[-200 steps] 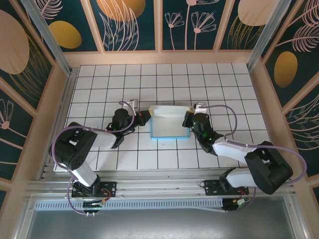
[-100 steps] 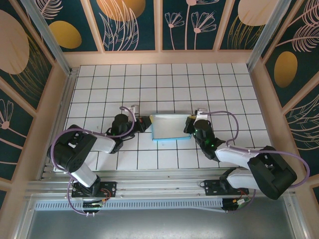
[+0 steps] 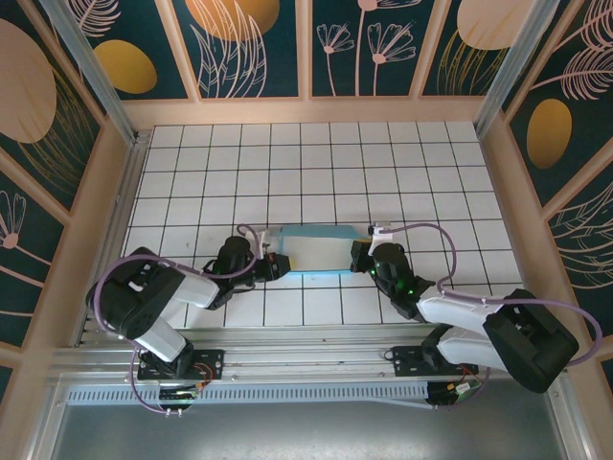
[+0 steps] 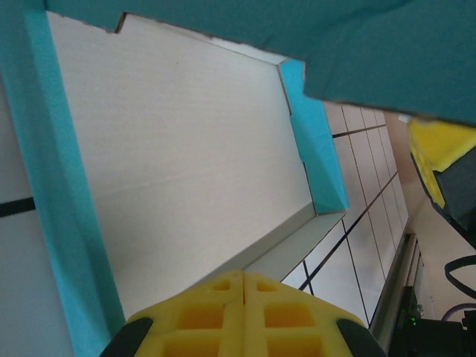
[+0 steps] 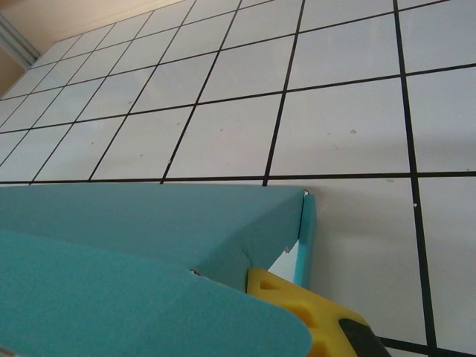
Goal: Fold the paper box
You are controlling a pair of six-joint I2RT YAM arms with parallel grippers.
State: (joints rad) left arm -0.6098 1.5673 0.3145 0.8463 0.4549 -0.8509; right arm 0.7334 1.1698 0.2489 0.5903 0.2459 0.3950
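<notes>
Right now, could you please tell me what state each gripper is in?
Left gripper: closed, empty, at the left end of the paper box.
Right gripper: closed, gripping the box's right end.

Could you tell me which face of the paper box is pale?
The inner face of the paper box; its outer walls are turquoise.

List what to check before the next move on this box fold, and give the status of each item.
1. The left gripper is shut on the left end of the paper box: not ok, it is shut but empty.
2. The right gripper is shut on its right end: ok.
3. The box runs straight between the two grippers: ok.
4. The far flap lies flat over the pale inside: not ok, it hangs raised above it.
5. The side tab is tucked in: cannot tell.
</notes>
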